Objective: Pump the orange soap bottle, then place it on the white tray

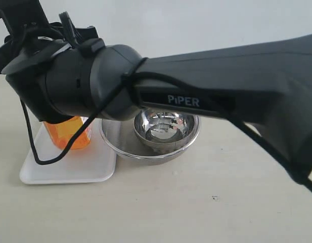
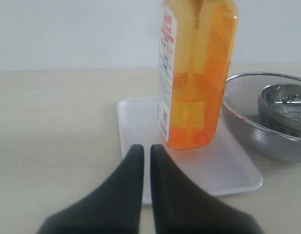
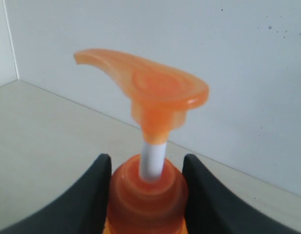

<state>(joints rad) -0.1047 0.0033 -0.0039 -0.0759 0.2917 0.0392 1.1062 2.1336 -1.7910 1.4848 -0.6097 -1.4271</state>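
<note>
The orange soap bottle (image 1: 70, 134) stands upright on the white tray (image 1: 70, 169), toward its far side. In the left wrist view the bottle (image 2: 196, 97) shows its label side, with its base on the tray (image 2: 140, 122). My right arm reaches across the exterior view to the left and hides the bottle's top. My right gripper (image 3: 147, 161) is shut on the bottle's orange collar (image 3: 148, 200), just under the raised pump head (image 3: 150, 92) on its white stem. My left gripper (image 2: 146, 148) is shut and empty, held above the table, well short of the tray and the bottle.
A round steel mesh bowl (image 1: 115, 144) with a shiny steel bowl (image 1: 166, 126) inside stands right beside the tray. In the left wrist view the mesh bowl (image 2: 252, 126) nearly touches the tray's edge. A white wall runs behind the beige table.
</note>
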